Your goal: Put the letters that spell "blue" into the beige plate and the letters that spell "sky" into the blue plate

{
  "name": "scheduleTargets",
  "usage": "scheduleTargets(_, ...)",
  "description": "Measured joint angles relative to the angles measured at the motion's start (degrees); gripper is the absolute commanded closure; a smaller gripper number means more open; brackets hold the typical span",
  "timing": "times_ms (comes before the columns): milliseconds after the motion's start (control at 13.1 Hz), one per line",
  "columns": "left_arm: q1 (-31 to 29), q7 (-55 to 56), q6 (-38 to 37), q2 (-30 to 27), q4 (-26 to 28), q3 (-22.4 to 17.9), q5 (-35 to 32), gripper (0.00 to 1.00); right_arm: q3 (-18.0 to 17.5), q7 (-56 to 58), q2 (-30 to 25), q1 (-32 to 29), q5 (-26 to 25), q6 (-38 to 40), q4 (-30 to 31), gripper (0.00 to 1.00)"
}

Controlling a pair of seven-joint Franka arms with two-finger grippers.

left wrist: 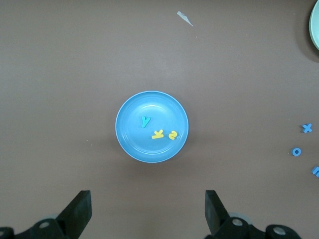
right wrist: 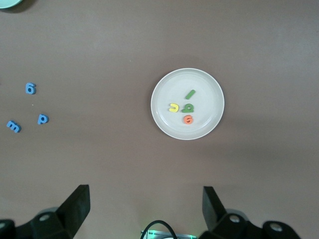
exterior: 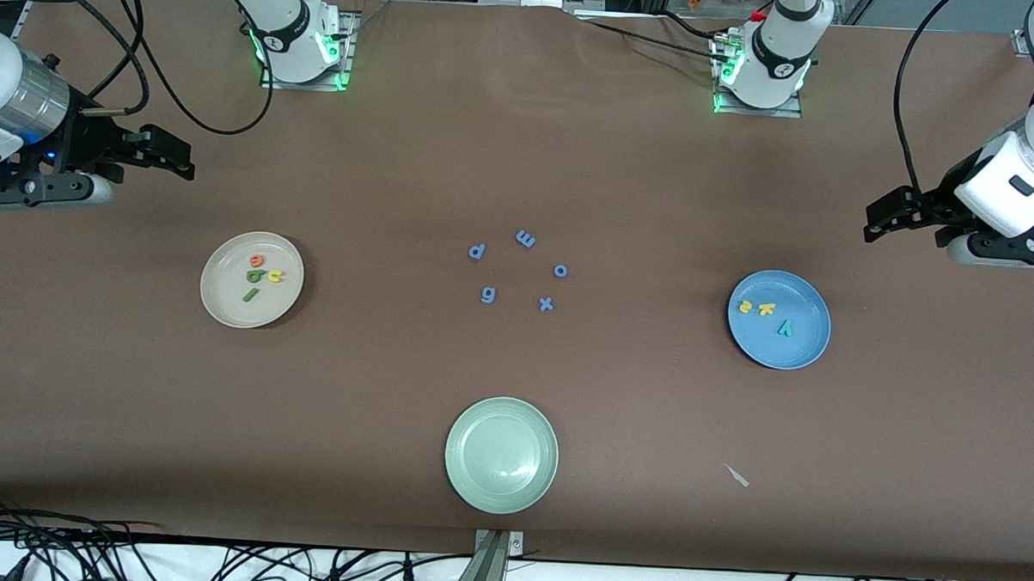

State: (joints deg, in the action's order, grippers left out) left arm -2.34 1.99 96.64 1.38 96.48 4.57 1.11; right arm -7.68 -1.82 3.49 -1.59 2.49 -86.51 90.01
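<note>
- Now we are looking at the right gripper (exterior: 165,153), hanging wide open and holding nothing, over bare table near the right arm's end.
- We are seeing the beige plate (exterior: 224,310), round and smooth, with the letters that spell "blue" (exterior: 259,275) lying in it: soft foam shapes in orange, green and yellow.
- We are seeing small blue letters (exterior: 518,269) lying on the brown cloth mid-table, and a shiny pale green plate (exterior: 501,455) nearer the camera.
- We are seeing the blue plate (exterior: 803,348) holding the letters that spell "sky" (exterior: 765,315), two yellow and one teal.
- We are finding the left gripper (exterior: 881,219) spread open too, gripping nothing, over bare table near the left arm's end.
- We are thinking the job looks done. An arm swinging low could bump a plate, and the light letters could slide out.
</note>
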Motion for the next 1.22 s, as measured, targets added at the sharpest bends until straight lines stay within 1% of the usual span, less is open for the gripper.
scheduleTargets(152, 0.0, 0.0, -0.03, 0.0, -0.01, 0.0, 0.0, 0.0, 0.19, 0.0, 0.15, -0.06, -0.01, 0.04, -0.1, 0.0)
scheduleTargets(610, 0.0, 0.0, -0.06, 0.0, -0.02, 0.0, 0.0, 0.0, 2.43, 0.13, 0.32, -0.33, -0.69, 0.44, -0.22, 0.0)
scheduleTargets(838, 0.0, 0.0, -0.09, 0.0, -0.04, 0.02, 0.0, 0.0, 2.48, 0.14, 0.32, -0.31, -0.71, 0.58, -0.43, 0.0)
scheduleTargets(1219, 0.0, 0.0, -0.12, 0.0, -0.07, 0.05, 0.0, 0.0, 2.73, 0.09, 0.48, -0.35, -1.61, 0.57, -2.58, 0.0)
